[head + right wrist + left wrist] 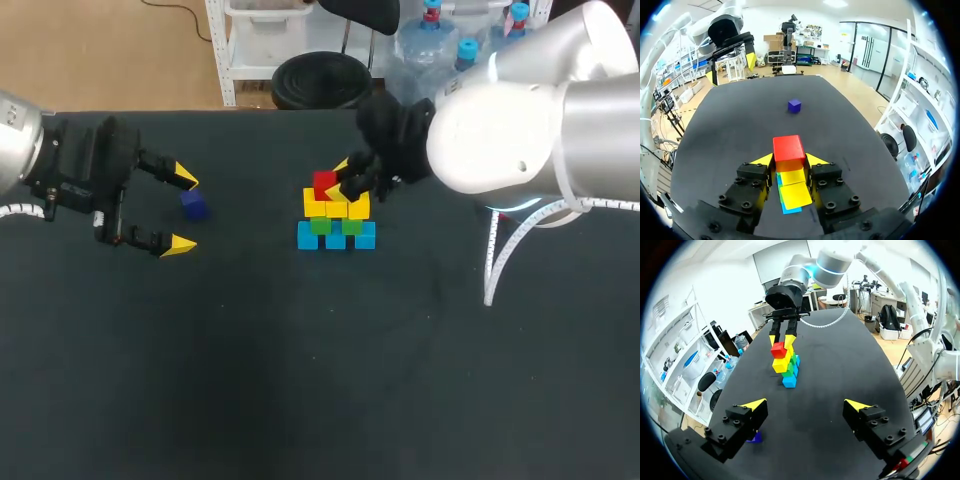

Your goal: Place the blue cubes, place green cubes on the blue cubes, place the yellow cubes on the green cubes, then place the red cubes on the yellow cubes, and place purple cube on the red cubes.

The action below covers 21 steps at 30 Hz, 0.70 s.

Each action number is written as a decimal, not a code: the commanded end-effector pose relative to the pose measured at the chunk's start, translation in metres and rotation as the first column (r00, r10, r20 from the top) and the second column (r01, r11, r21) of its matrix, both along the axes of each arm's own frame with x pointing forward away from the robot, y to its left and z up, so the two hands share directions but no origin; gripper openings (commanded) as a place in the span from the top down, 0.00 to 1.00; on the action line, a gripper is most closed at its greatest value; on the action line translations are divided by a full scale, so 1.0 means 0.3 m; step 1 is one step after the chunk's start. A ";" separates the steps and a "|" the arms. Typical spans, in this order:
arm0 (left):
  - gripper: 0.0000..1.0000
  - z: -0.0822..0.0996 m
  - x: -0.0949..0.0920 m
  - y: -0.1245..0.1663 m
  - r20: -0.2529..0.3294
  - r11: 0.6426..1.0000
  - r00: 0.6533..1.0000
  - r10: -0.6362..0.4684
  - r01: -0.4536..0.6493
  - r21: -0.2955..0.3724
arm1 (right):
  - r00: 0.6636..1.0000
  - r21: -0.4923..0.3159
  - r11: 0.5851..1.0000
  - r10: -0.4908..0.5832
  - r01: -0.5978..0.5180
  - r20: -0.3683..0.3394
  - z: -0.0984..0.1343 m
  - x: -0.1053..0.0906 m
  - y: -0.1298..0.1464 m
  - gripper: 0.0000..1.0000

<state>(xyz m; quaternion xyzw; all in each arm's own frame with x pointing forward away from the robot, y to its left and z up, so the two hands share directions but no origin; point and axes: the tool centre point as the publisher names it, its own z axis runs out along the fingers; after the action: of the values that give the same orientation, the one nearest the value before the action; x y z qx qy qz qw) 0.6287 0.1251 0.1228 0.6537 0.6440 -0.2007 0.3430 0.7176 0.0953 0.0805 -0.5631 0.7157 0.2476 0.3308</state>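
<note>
As right tool point(789, 160) grips red cube point(788, 146), stacked

On a matt black desk point(300, 380) — cloth-like, dull — sit smooth, plastic-looking blocks, among them the red cube point(324, 184) and purple cube point(194, 207). Upper right, the right arm point(520, 130): satin silver shell. Both the left pincer point(805, 405) and right pincer point(790, 161) — matt black, yellow tips.

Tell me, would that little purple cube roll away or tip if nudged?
Probably neither: the purple cube sits flat on one face, so it would likely slide. Its crisp edges suggest it is stiff. Being small, it is probably light.
</note>
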 end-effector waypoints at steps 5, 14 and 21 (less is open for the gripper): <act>0.00 -0.003 -0.002 0.004 0.005 1.000 1.000 -0.001 0.001 -0.005 | 1.000 0.003 1.000 0.001 -0.001 -0.004 -0.002 0.003 -0.002 0.62; 0.00 -0.003 -0.002 0.004 0.005 1.000 1.000 -0.001 0.001 -0.005 | 1.000 0.004 1.000 0.002 -0.002 -0.007 -0.007 0.002 -0.002 0.59; 0.00 -0.003 -0.002 0.004 0.005 1.000 1.000 -0.001 0.001 -0.005 | 1.000 0.005 1.000 0.002 -0.002 -0.007 -0.006 0.003 -0.001 0.58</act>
<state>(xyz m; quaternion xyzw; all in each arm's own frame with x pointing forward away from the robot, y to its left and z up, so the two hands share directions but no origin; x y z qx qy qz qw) 0.6287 0.1251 0.1228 0.6537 0.6440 -0.2007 0.3430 0.7174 0.0951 0.0793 -0.5618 0.7168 0.2498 0.3289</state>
